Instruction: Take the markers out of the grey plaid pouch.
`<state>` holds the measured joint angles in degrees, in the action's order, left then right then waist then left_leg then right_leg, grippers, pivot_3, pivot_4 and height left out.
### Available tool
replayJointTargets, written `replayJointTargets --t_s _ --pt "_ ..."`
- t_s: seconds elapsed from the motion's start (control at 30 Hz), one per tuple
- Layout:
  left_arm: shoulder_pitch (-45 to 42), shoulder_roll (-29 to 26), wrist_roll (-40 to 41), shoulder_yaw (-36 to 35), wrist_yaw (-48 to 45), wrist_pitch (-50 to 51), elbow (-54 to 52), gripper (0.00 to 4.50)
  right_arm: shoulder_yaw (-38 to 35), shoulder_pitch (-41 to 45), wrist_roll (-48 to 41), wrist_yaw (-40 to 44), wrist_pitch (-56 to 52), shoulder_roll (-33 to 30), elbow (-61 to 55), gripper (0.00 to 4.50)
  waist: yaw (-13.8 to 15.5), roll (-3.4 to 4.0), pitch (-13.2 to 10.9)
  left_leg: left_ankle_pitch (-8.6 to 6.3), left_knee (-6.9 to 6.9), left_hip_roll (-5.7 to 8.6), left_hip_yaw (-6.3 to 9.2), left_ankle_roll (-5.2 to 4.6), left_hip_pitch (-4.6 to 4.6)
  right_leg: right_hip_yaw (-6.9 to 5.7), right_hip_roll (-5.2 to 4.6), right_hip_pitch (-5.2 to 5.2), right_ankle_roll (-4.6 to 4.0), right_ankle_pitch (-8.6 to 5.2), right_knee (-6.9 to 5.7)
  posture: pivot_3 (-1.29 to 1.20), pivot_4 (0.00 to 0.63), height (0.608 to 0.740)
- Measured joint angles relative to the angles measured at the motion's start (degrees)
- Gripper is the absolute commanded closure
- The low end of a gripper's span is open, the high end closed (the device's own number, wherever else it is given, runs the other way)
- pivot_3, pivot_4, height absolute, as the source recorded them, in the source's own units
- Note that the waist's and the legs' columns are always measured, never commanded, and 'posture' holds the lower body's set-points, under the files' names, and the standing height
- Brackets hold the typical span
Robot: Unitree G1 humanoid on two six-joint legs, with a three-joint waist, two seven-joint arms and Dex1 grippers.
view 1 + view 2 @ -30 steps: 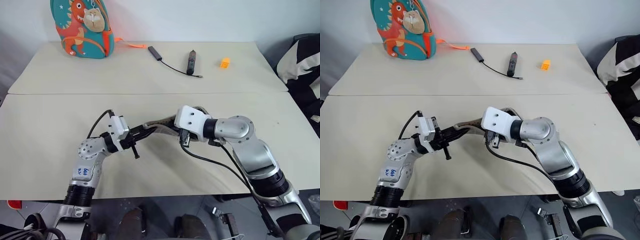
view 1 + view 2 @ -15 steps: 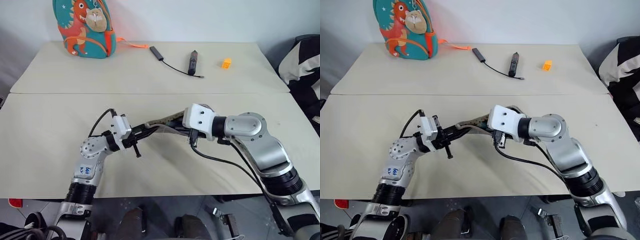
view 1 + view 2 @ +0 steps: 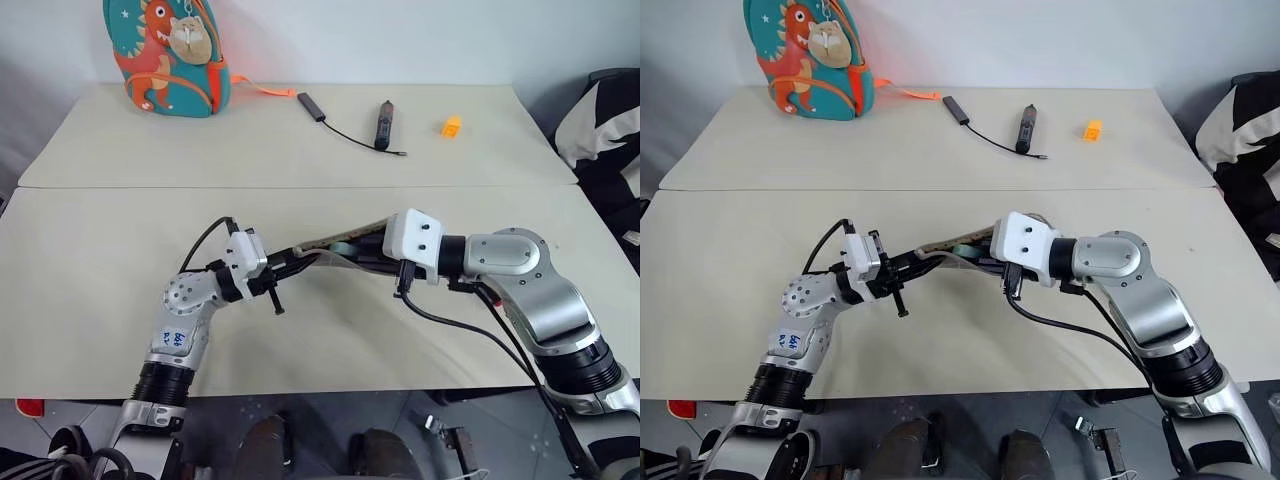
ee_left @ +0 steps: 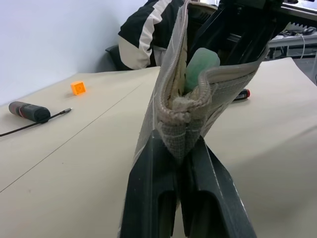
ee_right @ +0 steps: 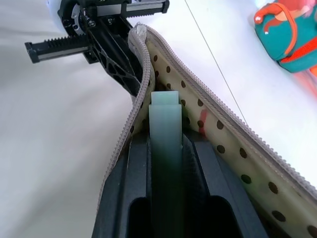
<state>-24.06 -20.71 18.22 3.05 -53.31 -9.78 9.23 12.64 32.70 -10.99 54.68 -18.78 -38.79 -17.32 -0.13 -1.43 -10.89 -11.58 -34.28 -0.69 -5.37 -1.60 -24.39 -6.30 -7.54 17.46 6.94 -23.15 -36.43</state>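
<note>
Grey plaid pouch (image 3: 335, 250) hanging between both tools above the cream desk (image 3: 100, 260)

Beige desk surface is carrying, along its far edge, a teal dinosaur backpack (image 3: 165, 55), a dark stick with a thin black cable (image 3: 382, 123) and a small orange block (image 3: 450, 125). Nearer, the pouch is being held off the desk, its zipper open and spotted lining showing. The left tool (image 4: 181, 148) is clamping fully shut on the pouch's end seam. The right tool (image 5: 166, 148) is reaching into the pouch's mouth, its fingers (image 5: 138, 168) closing narrowly on the green marker (image 5: 166, 129), partly inside the pouch. A red marker (image 4: 241, 94) is lying on the desk beyond it.
</note>
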Motion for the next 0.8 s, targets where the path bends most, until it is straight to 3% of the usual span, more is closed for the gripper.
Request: replayJointTargets --t_s 0.23,0.3,0.4,0.6,0.8 --pt "0.93 -1.25 -1.09 0.02 1.07 -1.22 0.47 4.5 -4.11 -0.02 -6.21 -3.02 -3.68 2.93 0.96 4.01 -0.03 0.0 0.0 0.0 -0.02 -0.01 0.01 -0.01 0.0 0.0 -0.01 -0.01 0.0 0.0 -0.01 0.0 0.15 0.74" --pt "1.97 -1.2 -1.52 -0.73 2.8 -0.48 1.0 4.5 -6.47 0.34 -5.37 -3.73 -3.39 1.4 0.77 4.01 -0.01 0.0 0.0 -0.01 -0.03 -0.01 0.02 -0.02 0.0 0.01 -0.01 -0.01 0.0 0.0 -0.02 0.0 0.15 0.74" --pt "1.88 0.53 -1.52 -1.53 5.04 0.85 0.78 4.5 -3.97 -0.1 -0.45 -4.22 -0.98 0.41 0.79 4.01 -0.01 0.0 0.0 -0.01 -0.03 -0.02 0.02 -0.02 0.0 0.03 -0.03 -0.01 0.0 0.0 -0.02 0.0 0.15 0.74" --pt "1.91 1.02 -2.31 -1.41 5.74 1.43 0.36 4.5 -3.48 0.12 0.37 -5.57 -0.56 2.33 1.14 4.01 0.02 0.0 0.0 0.0 -0.03 -0.01 0.01 -0.01 0.0 0.0 0.0 0.0 0.0 0.0 -0.03 0.0 0.15 0.74" --pt "1.83 -1.97 -2.26 -3.44 4.94 0.93 1.46 4.5 -11.45 6.95 -8.81 -7.47 -11.53 3.82 0.31 4.01 -0.11 0.0 0.0 0.0 -0.02 -0.04 0.05 -0.01 0.0 0.02 -0.01 0.01 -0.02 0.01 -0.04 0.0 0.15 0.74"
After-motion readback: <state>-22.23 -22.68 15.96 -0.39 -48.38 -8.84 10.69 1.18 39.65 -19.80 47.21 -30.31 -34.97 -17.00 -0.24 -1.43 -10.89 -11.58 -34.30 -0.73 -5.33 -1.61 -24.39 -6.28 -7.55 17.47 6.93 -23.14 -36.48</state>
